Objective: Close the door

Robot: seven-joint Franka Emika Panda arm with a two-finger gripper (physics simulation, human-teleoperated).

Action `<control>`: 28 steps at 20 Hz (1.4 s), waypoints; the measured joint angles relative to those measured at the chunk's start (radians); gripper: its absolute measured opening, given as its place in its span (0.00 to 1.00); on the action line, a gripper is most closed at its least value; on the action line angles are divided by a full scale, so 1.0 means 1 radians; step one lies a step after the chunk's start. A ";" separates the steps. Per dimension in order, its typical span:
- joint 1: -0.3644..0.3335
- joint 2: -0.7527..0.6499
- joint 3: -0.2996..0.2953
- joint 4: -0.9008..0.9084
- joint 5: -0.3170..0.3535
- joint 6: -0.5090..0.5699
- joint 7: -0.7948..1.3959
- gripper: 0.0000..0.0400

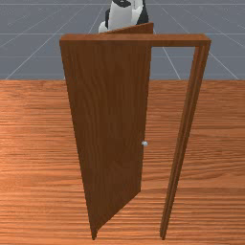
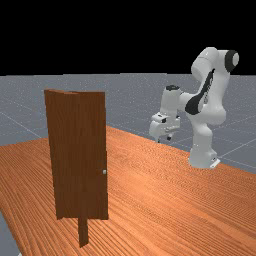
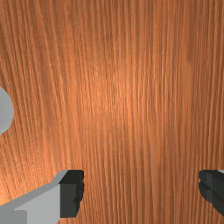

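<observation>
The door (image 1: 110,119) stands ajar, swung from its frame (image 1: 134,40) toward the arm (image 2: 215,107). The jaws are released, well apart from it. Better to push its arm-side face near the knob (image 1: 145,143), slowly, until fully closed.

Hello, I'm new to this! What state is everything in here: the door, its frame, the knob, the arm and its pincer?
Door: open, swung out of its frame toward the arm.
Frame: standing upright on the table.
Knob: on the door near its free edge, ungripped.
Arm: bent, apart from the door.
Pincer: open, holding nothing.
</observation>
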 joint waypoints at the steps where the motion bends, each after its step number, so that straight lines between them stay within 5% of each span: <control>1: 0.040 0.118 -0.054 0.133 0.076 -0.158 -0.080 0.99; 5: 0.050 0.301 -0.051 0.308 0.089 -0.146 -0.078 1.00; 6: 0.046 0.295 -0.049 0.280 0.090 -0.030 -0.038 1.00; 8: 0.052 0.367 -0.051 0.353 0.093 -0.017 -0.066 1.00; 21: 0.065 0.904 -0.044 1.078 0.136 -0.221 -0.012 1.00; 23: 0.075 0.980 -0.050 1.196 0.102 -0.259 -0.023 1.00; 28: 0.069 1.014 -0.012 1.244 0.113 -0.268 -0.141 1.00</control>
